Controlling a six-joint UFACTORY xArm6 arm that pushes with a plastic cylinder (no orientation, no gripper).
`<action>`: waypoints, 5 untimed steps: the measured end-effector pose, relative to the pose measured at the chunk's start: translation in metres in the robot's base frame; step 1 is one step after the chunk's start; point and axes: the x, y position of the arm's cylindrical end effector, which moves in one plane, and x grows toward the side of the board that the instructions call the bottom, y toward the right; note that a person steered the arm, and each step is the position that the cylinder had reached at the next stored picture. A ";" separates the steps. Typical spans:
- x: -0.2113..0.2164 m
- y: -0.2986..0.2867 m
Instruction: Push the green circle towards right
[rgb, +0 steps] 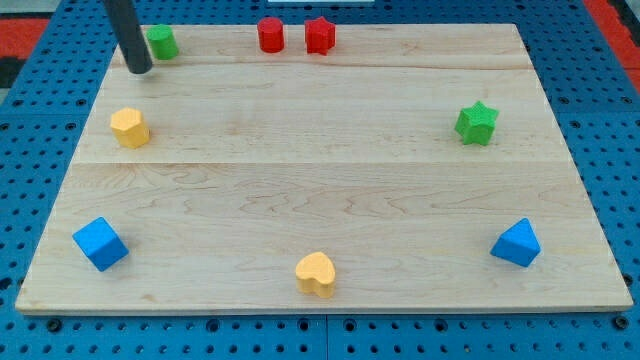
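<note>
My tip (139, 69) sits on the wooden board (320, 170) near its top-left corner, just to the view's left of the green circle (161, 42) and slightly below it. The rod leans in from the view's top-left. Whether the tip touches the green circle or stands a hair apart, I cannot tell; the two look very close. The tool is a bare rod: nothing to open or close, nothing gripped.

Everything else, placed relative to the green circle:
- red cylinder (271, 35): to the view's right, roughly the same row along the board's top edge, well apart.
- red star (319, 35): further right in that row, just beside the red cylinder, small gap between them.
- yellow block (130, 127): below and slightly left, near the board's left edge. Shape looks hexagonal, but not certain.
- blue cube (100, 243): far below, a bit left, at the bottom-left corner.
- yellow heart (317, 273): far below and to the right, near the bottom edge, about mid-width.
- green star (477, 123): far right and somewhat lower, near the right edge.
- blue block (517, 243): far right and far down, bottom-right corner; looks like a wedge or triangle.

The board lies on a blue perforated table (600, 120).
</note>
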 end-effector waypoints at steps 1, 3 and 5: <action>-0.022 -0.003; -0.045 0.026; -0.058 0.009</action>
